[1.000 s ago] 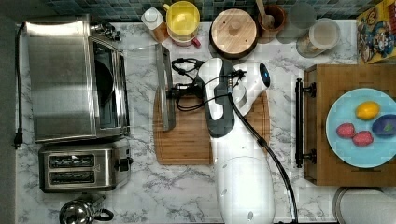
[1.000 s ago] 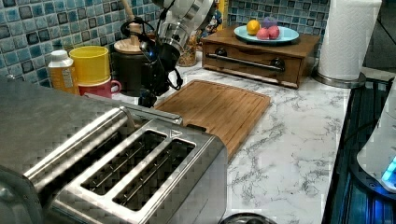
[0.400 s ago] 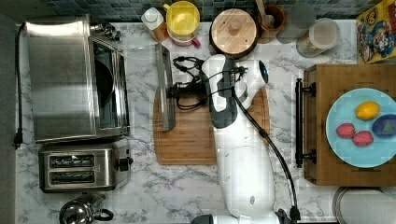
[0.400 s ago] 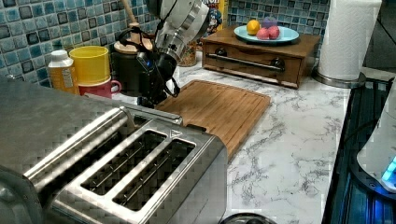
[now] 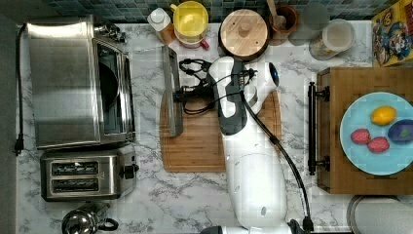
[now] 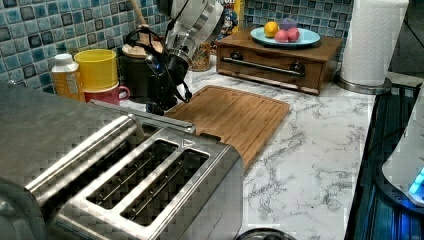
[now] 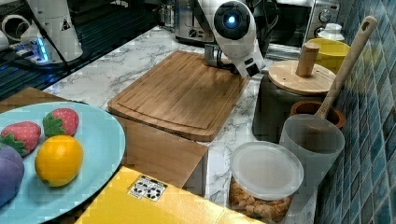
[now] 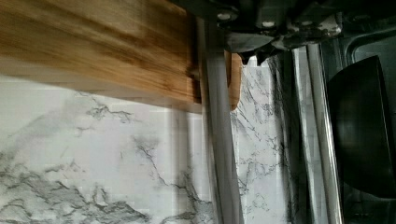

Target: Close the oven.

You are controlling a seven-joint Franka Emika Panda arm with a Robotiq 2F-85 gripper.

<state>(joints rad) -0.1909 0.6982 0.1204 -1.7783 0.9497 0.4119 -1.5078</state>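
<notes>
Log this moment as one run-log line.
oven: door open, lying flat | gripper: at door's bar handle | task: not done

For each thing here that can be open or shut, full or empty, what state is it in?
oven: open, dark interior exposed
oven door: folded down towards the counter
gripper: at the door's bar handle
toaster: both slots empty
canister: wooden lid on
plastic jar: lid on, partly filled
drawer: shut
bottle: capped
</notes>
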